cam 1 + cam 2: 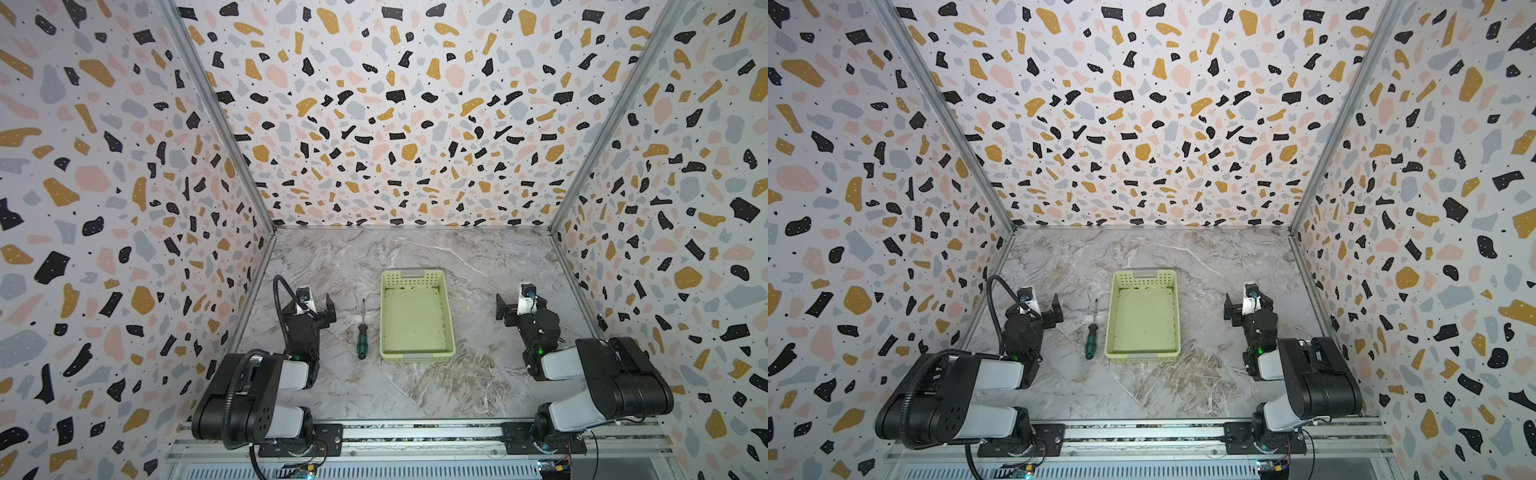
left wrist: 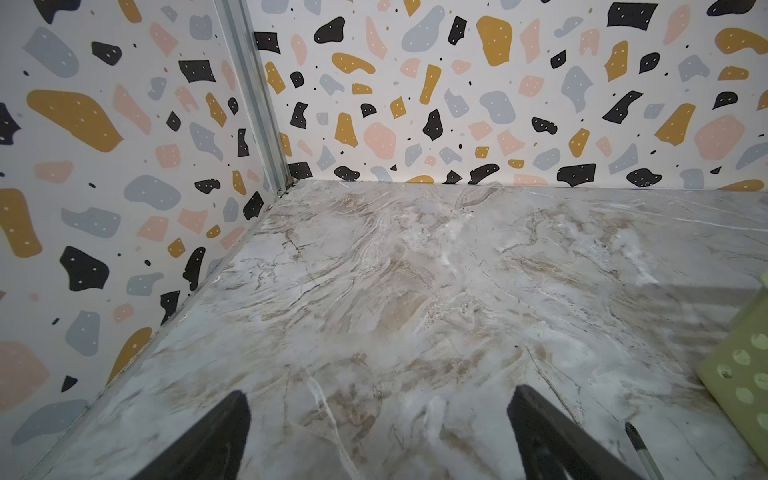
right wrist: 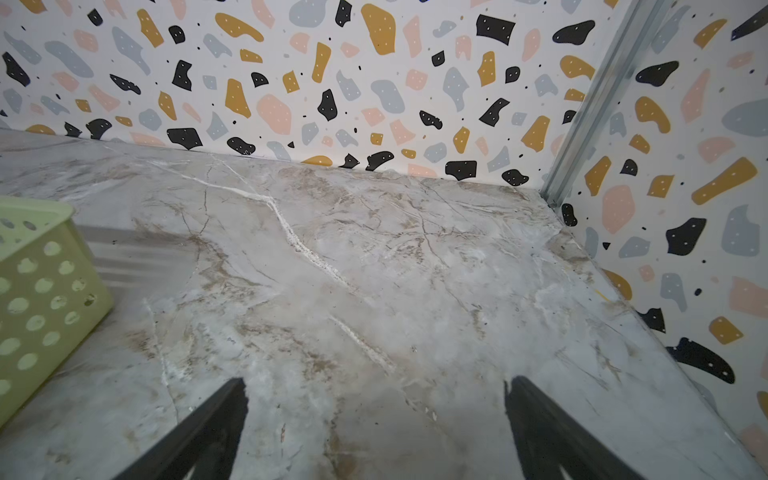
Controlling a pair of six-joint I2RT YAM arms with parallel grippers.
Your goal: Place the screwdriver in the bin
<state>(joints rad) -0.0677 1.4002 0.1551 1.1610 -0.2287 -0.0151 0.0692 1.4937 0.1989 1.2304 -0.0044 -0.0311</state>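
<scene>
yet to grasp screwdriver (image 1: 362,332) just left of bin (image 1: 417,356). left gripper (image 2: 380,390) and right gripper (image 3: 376,380) spread wide, empty. next, likely: straddle it with left gripper, then close.

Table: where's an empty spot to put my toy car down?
Bare table lies between the bin and the back wall, between the bin and the right gripper, and in front of the bin. The strip between left gripper and bin is crowded: the screwdriver lies there.
</scene>
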